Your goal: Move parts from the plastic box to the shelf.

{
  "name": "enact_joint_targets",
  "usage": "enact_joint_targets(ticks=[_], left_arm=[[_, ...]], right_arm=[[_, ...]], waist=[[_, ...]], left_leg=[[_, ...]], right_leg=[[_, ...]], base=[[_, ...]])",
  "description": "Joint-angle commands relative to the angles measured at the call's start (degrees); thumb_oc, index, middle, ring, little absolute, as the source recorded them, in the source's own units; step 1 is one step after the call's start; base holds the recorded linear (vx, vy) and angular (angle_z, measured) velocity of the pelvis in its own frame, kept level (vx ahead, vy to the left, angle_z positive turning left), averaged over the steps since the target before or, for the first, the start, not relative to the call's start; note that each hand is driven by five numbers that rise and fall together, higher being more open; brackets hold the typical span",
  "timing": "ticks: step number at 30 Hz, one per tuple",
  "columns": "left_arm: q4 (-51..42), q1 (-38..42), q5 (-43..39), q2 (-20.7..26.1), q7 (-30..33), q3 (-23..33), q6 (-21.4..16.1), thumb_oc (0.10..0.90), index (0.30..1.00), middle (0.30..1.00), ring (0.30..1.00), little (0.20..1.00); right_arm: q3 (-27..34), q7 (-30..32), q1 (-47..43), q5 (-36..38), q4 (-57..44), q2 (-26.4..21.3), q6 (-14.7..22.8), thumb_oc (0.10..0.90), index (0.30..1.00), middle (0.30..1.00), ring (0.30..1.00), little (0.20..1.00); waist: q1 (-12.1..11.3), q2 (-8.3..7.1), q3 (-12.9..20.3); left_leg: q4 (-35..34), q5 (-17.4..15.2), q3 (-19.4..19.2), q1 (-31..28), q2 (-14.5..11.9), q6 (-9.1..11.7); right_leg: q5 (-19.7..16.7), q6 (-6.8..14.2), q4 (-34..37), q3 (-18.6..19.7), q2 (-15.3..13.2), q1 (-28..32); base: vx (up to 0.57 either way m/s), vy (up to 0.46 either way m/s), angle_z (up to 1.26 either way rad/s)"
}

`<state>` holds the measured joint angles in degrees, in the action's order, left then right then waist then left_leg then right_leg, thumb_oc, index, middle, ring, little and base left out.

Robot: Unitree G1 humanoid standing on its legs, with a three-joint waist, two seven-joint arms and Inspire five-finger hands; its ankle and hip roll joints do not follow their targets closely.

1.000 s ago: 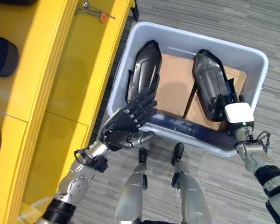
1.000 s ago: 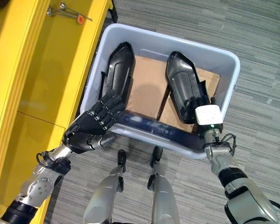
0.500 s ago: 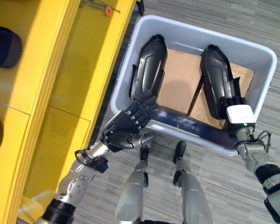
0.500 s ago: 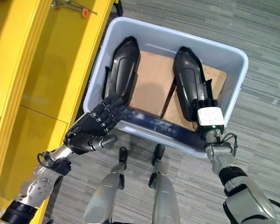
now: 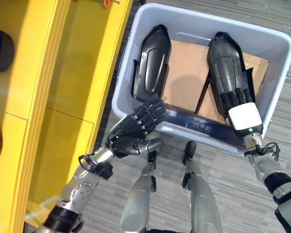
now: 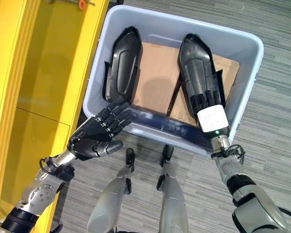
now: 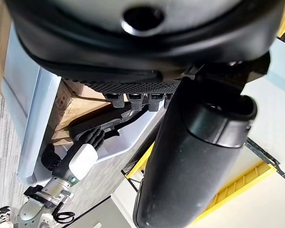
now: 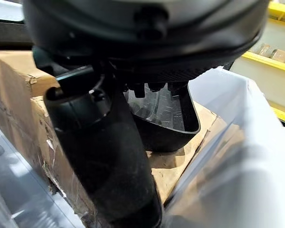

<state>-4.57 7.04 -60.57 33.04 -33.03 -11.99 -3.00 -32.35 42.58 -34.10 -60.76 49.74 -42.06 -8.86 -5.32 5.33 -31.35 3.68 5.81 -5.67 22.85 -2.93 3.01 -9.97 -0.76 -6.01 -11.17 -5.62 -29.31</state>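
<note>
reaching into the plastic box (image 5: 136, 58) with both arms, two black parts lying inside on cardboard (image 5: 184, 77), well apart from each other. left robot hand (image 5: 133, 131) hovering over the near rim just short of the left part (image 5: 152, 60), fingers straight and relaxed, holding nothing. right robot hand (image 5: 235, 99) laid flat along the right part (image 5: 225, 60), fingers stretched over its top surface, thumb not visibly hooked under, so resting on it rather than gripping as far as can be judged. yellow shelf (image 5: 63, 73) standing just beside the box on the left. nothing lifted yet. likely trouble: smooth curved shell slipping from flat fingers on the lift; part's side tabs catching the cardboard or the box wall; left fingers bumping the rim and shoving the box; long part striking the shelf edge on the swing across.
</note>
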Motion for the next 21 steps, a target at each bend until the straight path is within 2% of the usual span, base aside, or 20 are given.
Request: enact_joint_targets(ticks=[1, 7, 8, 9, 10, 11, 12, 13, 16, 20, 21], left_arm=[[-7.9, -0.2, -4.9, -0.2, -3.0, -0.2, -4.7, 0.900, 1.000, 1.000, 1.000, 1.000], [-7.8, 0.0, -4.8, -0.1, -2.8, -0.3, -4.4, 0.900, 1.000, 1.000, 1.000, 1.000], [-8.1, 0.0, -4.6, 0.1, -2.6, -0.4, -4.3, 0.900, 1.000, 1.000, 1.000, 1.000], [-8.1, 0.1, -4.6, 0.1, -2.6, -0.4, -4.3, 0.900, 1.000, 1.000, 1.000, 1.000], [-8.0, 0.2, -4.5, 0.2, -2.5, -0.4, -4.2, 0.900, 1.000, 1.000, 1.000, 1.000], [-7.9, 0.5, -4.4, 0.2, -2.5, -0.4, -4.0, 0.900, 1.000, 1.000, 1.000, 1.000], [-7.9, 0.6, -4.2, 0.2, -2.3, -0.4, -3.8, 0.900, 1.000, 1.000, 1.000, 1.000], [-8.2, 1.0, -3.9, 0.2, -2.0, -0.4, -3.1, 0.900, 1.000, 1.000, 1.000, 1.000], [-8.3, 2.0, -2.8, 0.2, -1.4, -0.4, -2.0, 0.900, 1.000, 1.000, 1.000, 1.000], [-8.4, 2.7, -1.2, -0.2, -0.6, -0.9, -1.2, 0.900, 1.000, 1.000, 1.000, 1.000], [-8.4, 3.5, -0.4, -0.7, 0.2, -1.4, -0.8, 0.900, 1.000, 1.000, 1.000, 1.000]], right_arm=[[1.8, 4.2, -3.6, -1.5, -1.9, -5.9, -0.5, 0.900, 1.000, 1.000, 1.000, 1.000], [0.8, -1.7, -3.7, 4.2, -0.6, -5.7, 1.0, 0.900, 1.000, 1.000, 1.000, 1.000], [0.5, -4.9, -3.9, 8.2, 0.2, -5.6, 2.4, 0.847, 0.926, 0.926, 0.926, 0.926], [0.5, -5.7, -4.0, 8.8, 0.5, -5.4, 2.4, 0.671, 0.679, 0.679, 0.679, 0.679], [0.2, -7.4, -4.3, 10.2, 0.9, -5.2, 2.9, 0.547, 0.506, 0.506, 0.506, 0.506], [-0.2, -11.0, -4.6, 14.6, 2.0, -4.7, 4.4, 0.400, 0.300, 0.300, 0.300, 0.300], [-0.3, -12.2, -4.8, 16.2, 2.7, -4.4, 4.9, 0.400, 0.300, 0.300, 0.300, 0.300], [-0.2, -15.9, -5.1, 22.7, 4.8, -3.6, 7.0, 0.400, 0.300, 0.300, 0.300, 0.300], [0.6, -19.2, -6.7, 29.1, 8.0, -2.2, 7.9, 0.400, 0.300, 0.300, 0.300, 0.300], [1.5, -22.9, -7.9, 32.3, 11.0, -1.0, 9.0, 0.400, 0.300, 0.300, 0.300, 0.300], [2.3, -26.6, -8.8, 37.3, 13.5, -0.2, 9.7, 0.400, 0.300, 0.300, 0.300, 0.300]], waist=[[0.9, 3.85, 1.6], [0.8, 4.06, 1.6], [0.6, 4.07, 1.6], [0.5, 4.12, 1.6], [0.4, 4.16, 1.6], [0.3, 4.22, 1.6], [0.1, 4.23, 1.6], [-0.2, 4.34, 1.6], [-0.8, 4.48, 1.6], [-1.2, 4.63, 1.6], [-1.5, 4.91, 1.6]], left_leg=[[1.4, -2.6, -2.1, 2.2, 0.6, -0.7], [1.4, -2.5, -2.3, 3.0, 0.5, -0.7], [1.4, -2.5, -2.2, 3.4, 0.6, -0.8], [1.3, -2.4, -2.3, 3.6, 0.5, -0.8], [1.3, -2.4, -2.3, 3.9, 0.5, -0.7], [1.3, -2.3, -2.3, 4.3, 0.5, -0.8], [1.2, -2.2, -2.2, 4.5, 0.4, -0.7], [1.5, -2.2, -2.0, 5.3, 0.5, -0.8], [1.8, -2.1, -1.7, 6.5, 0.6, -0.8], [2.3, -2.0, -1.3, 7.7, 0.6, -0.9], [2.5, -1.8, -1.1, 8.6, 0.7, -0.9]], right_leg=[[15.2, 4.0, -12.9, -0.2, -0.6, 0.2], [15.2, 4.0, -13.4, -0.5, -0.9, -0.9], [15.3, 4.0, -13.6, -0.7, -0.9, -1.3], [15.3, 4.0, -13.7, -0.7, -0.9, -1.6], [15.3, 3.9, -13.8, -0.8, -0.9, -1.9], [15.3, 3.9, -13.9, -0.9, -0.9, -2.3], [15.3, 3.8, -14.0, -1.0, -1.0, -2.5], [15.4, 3.7, -14.4, -1.2, -1.0, -3.2], [15.4, 3.6, -15.0, -1.6, -1.0, -4.3], [15.4, 3.5, -15.6, -2.0, -1.0, -5.3], [15.4, 3.4, -16.1, -2.2, -0.9, -6.2]], base=[[0.00, 0.000, 0.00], [0.00, 0.000, 0.00], [0.00, 0.000, 0.00], [0.00, -0.033, 0.00], [0.00, -0.038, 0.01], [0.00, -0.046, 0.00], [0.00, -0.079, 0.05], [0.01, -0.073, 0.07], [0.00, -0.081, 0.03], [0.00, -0.067, 0.02], [0.00, -0.057, 0.06]])
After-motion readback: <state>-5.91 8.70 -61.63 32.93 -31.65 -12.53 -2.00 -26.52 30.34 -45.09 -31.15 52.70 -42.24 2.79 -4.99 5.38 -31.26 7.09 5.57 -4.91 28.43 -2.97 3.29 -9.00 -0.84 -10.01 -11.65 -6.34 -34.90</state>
